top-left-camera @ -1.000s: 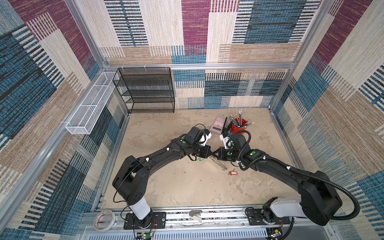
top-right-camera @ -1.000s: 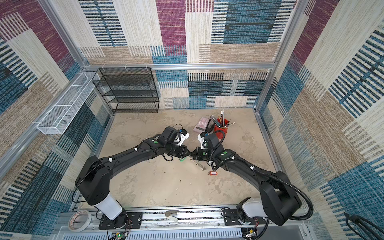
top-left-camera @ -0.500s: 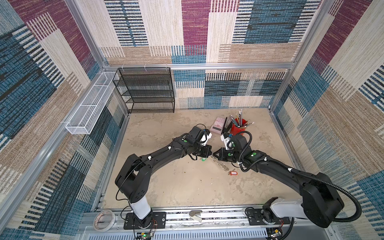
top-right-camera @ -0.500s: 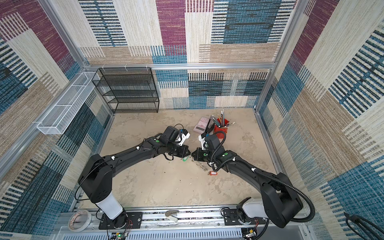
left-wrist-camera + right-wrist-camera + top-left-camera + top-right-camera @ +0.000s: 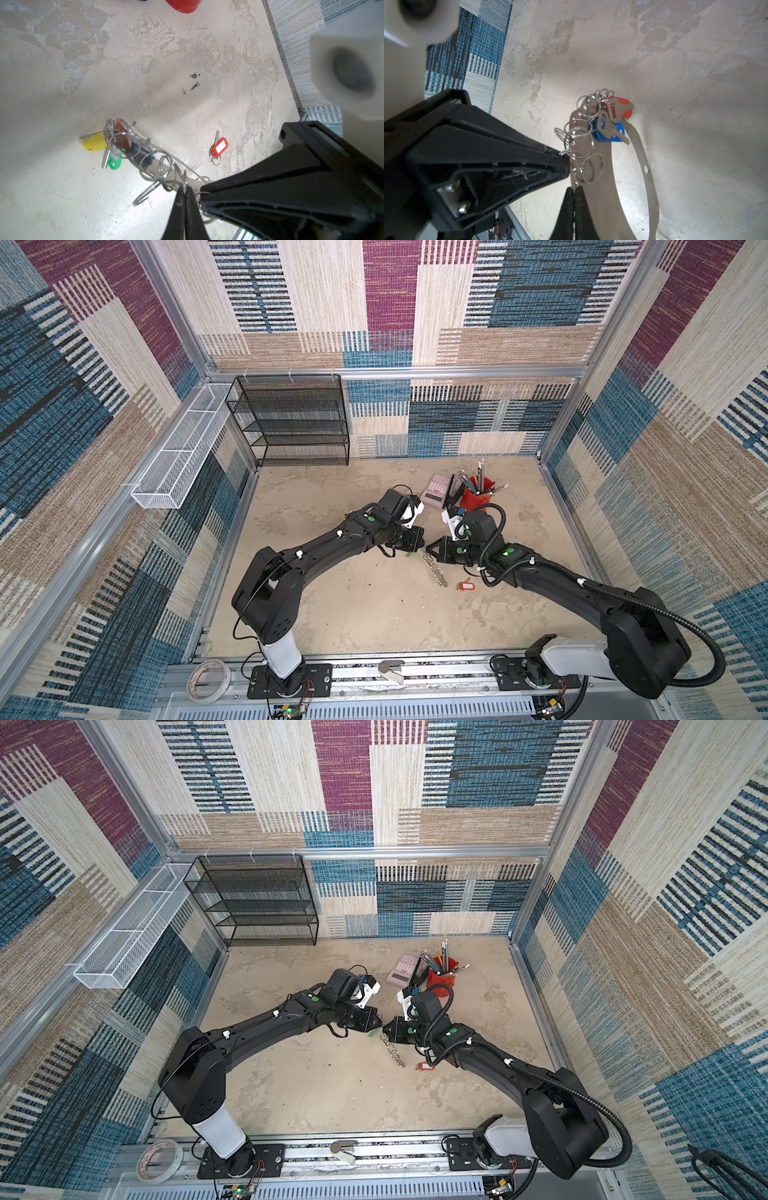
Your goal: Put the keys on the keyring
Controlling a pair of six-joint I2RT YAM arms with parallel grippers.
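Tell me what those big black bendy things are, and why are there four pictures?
They are two robot arms. Each ends in a pincher called a gripper. Two pictures come from two cameras high above, looking down on the whole sandy table. The other two come from small cameras on the arms' wrists, so they show things close up. The left gripper and the right gripper meet in the middle, both pinched shut on the keyring, a grey band with many silver rings. Keys with yellow, green, blue and red tags hang from it. One red-tagged key lies loose on the table. At the back stand a red cup of pencils and a pink calculator.
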